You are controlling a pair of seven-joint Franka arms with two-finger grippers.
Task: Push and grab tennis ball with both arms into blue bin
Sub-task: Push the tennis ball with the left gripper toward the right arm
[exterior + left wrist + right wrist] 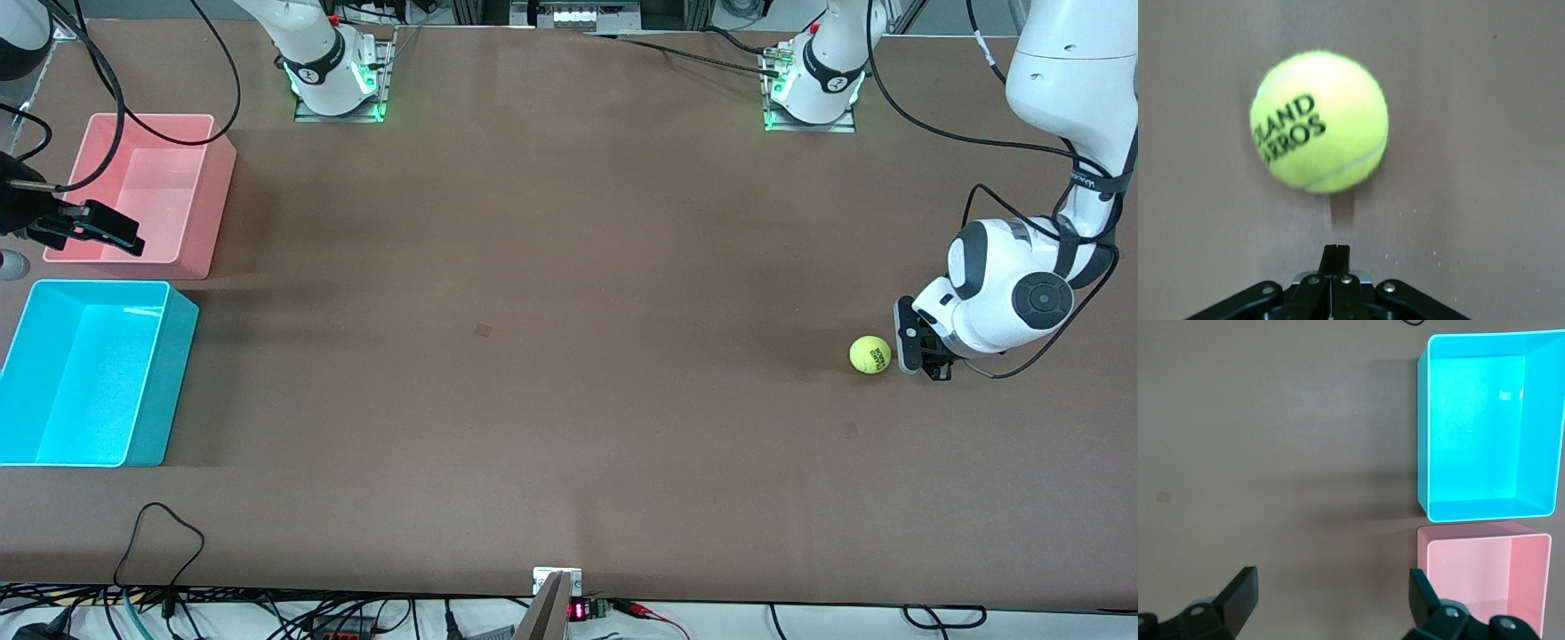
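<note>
At the left arm's end of the desk | tennis ball just beside left pincer, fingers together (good for pushing) | push through its centre toward blue bin | right pincer spread, waits over pink bin

High front view; wrist views face tabletop.

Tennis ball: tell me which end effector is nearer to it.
Left. The left end effector, fingers shut, sits low right beside the tennis ball at the left arm's end of the table. The right end effector, open, is over the pink bin at the right arm's end.
</note>
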